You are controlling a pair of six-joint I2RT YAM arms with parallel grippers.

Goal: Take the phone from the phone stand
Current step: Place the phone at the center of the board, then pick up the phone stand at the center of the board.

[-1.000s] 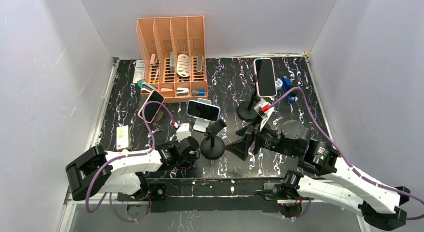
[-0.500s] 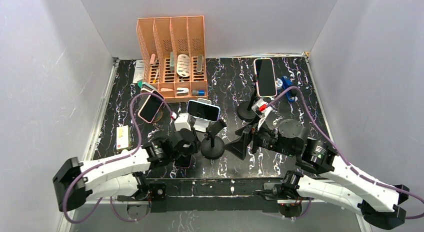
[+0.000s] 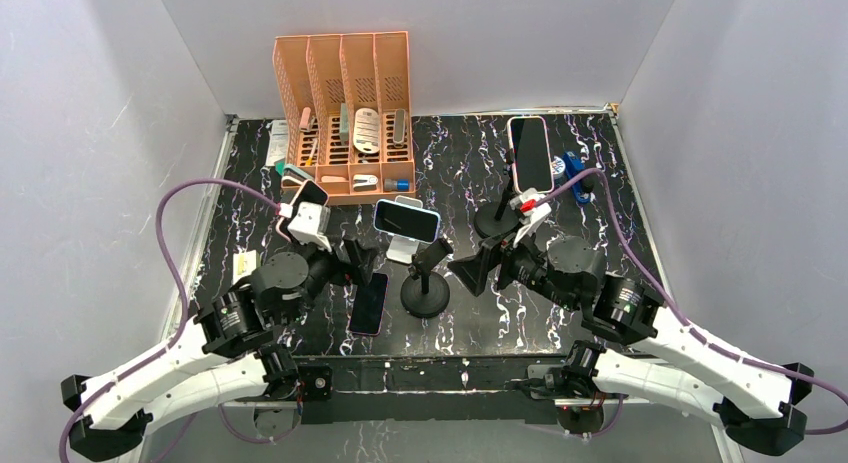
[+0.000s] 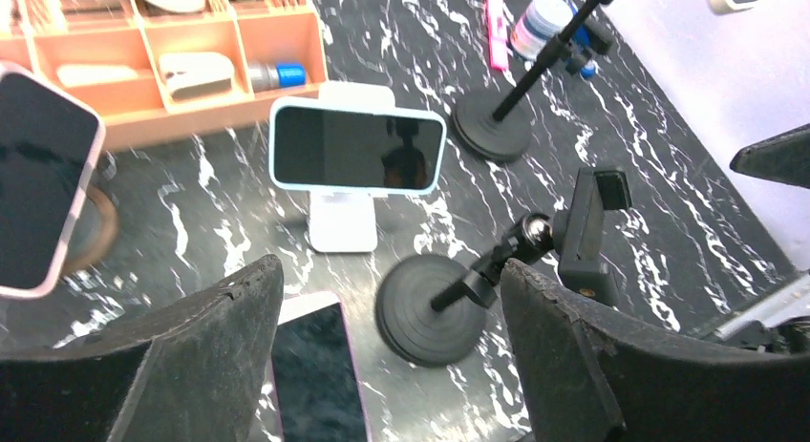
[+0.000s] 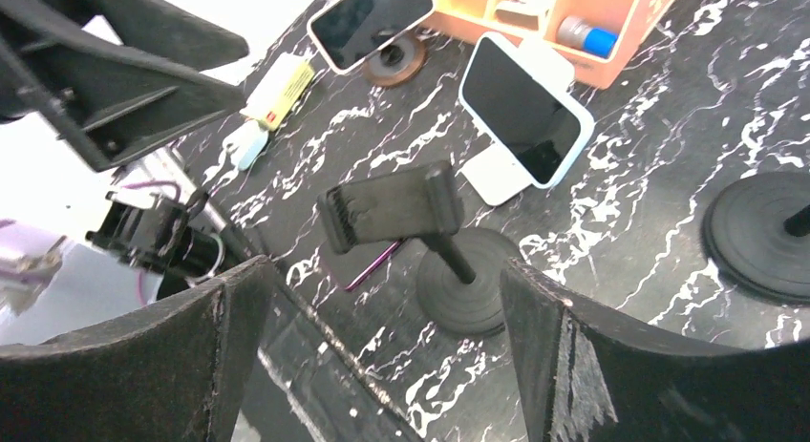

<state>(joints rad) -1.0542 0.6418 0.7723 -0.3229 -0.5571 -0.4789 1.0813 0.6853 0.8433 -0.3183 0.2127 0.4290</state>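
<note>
1. The organizer [image 3: 345, 78] stands at the back of the table [image 3: 450, 153]. Its four upright slots hold small items. Its low front trays hold a white piece [image 4: 196, 72] and a blue-capped tube [image 4: 275, 76].
2. The phone [image 3: 368, 303] lies flat on the table, dark face up, just left of the black stand [image 3: 425, 283], whose clamp is empty.
3. The left gripper [image 4: 390, 270] hovers over the phone and the stand base, fingers spread wide and empty. The right gripper [image 5: 384, 268] is also spread and empty, facing the stand.
4. A blue phone [image 3: 406, 219] sits on a white stand [image 4: 341, 222].
5. The slot items are too small to name. A pink phone [image 4: 38, 175] is cut off at the left wrist view's edge. The flat phone's near end runs out of that view.
</note>
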